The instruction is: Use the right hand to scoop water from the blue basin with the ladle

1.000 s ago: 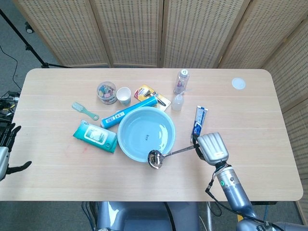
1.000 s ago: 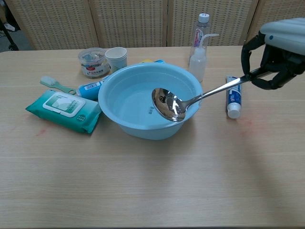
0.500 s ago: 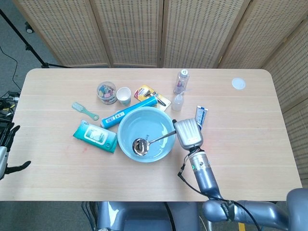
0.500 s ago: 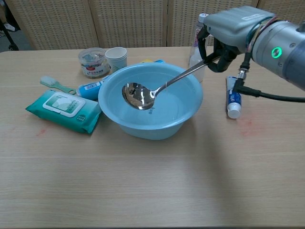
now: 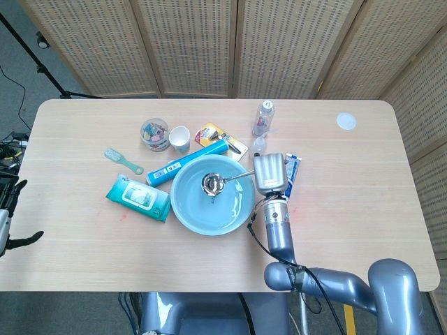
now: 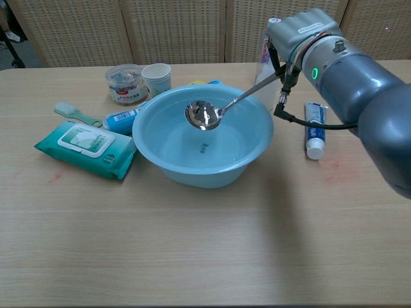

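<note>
The blue basin [image 5: 187, 215] [image 6: 148, 135] sits mid-table with water in it. My right hand [image 5: 269, 173] [image 6: 297, 32] grips the end of the metal ladle's handle just past the basin's right rim. The ladle [image 5: 212, 183] [image 6: 203, 115] slopes down to the left, its bowl hanging over the far part of the water; I cannot tell whether it touches the surface. My left hand [image 5: 10, 216] hangs off the table's left edge, fingers apart and holding nothing.
A toothpaste tube [image 5: 290, 176] [image 6: 314, 133] lies right of the basin. Two bottles [image 5: 262, 118] stand behind my right hand. A wipes pack [image 5: 138, 198], a blue tube [image 5: 187, 162], a brush [image 5: 121, 160], a paper cup [image 5: 179, 139] and a jar [image 5: 154, 134] crowd the basin's left and far side.
My right hand carried the ladle from outside the basin's near right rim, leftward over the water, then toward the far side. The arm swung in close over the basin's right rim.
</note>
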### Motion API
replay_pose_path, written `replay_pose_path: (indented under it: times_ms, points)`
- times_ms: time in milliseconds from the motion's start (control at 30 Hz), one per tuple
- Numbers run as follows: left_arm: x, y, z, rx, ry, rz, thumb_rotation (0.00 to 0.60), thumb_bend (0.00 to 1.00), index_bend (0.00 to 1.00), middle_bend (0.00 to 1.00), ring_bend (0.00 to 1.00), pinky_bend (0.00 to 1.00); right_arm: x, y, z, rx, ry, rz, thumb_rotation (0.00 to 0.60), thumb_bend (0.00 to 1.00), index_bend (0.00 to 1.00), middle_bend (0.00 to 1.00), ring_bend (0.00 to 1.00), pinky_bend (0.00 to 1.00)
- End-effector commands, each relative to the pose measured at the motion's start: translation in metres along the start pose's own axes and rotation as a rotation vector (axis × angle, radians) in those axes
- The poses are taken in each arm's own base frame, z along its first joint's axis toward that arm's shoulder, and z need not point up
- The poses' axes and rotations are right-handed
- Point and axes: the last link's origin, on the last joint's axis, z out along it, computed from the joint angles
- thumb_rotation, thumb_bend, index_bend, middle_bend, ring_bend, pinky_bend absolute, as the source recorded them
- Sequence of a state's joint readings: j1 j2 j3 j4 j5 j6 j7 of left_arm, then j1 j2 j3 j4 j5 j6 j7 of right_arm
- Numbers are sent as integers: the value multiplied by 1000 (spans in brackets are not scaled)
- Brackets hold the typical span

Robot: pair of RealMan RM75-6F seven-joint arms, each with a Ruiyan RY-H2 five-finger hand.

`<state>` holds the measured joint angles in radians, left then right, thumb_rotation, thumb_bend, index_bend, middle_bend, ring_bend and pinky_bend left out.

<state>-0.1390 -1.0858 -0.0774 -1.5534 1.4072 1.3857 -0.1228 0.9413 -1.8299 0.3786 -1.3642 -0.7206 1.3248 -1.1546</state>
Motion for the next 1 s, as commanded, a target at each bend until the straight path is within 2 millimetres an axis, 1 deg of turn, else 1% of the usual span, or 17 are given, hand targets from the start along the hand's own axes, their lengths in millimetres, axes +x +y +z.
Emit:
replay_pose_path:
  times_ms: [33,167,367,500,633,733,800,1000]
  points:
    - [-1,0,1,3,-3,1,600,0,0,0,0,25,-9,-8,-4,54,57,-23,600,956,820,886,931,1000]
    - [-2,-1,2,7,-9,2,600,0,0,0,0,25,-17,-11,-2,84,121,-34,600,961,821,887,931,1000]
    - [-3,-1,3,14,-10,2,600,0,0,0,0,25,-23,-15,2,110,196,-37,600,974,821,891,931,1000]
    - [-3,-2,4,19,-12,2,600,0,0,0,0,25,-30,-15,5,149,255,-111,600,973,821,892,931,1000]
    - [-3,-2,5,21,-10,2,600,0,0,0,0,25,-41,-14,6,172,254,-150,600,976,821,892,931,1000]
    - [-3,-2,5,21,-11,3,600,0,0,0,0,25,-45,-14,6,182,249,-172,600,974,822,892,931,1000]
    - [-3,-2,5,19,-11,5,600,0,0,0,0,25,-49,-13,6,197,241,-217,600,974,821,892,931,1000]
    - [-3,-2,5,19,-8,5,600,0,0,0,0,25,-52,-12,3,217,207,-255,600,977,821,892,931,1000]
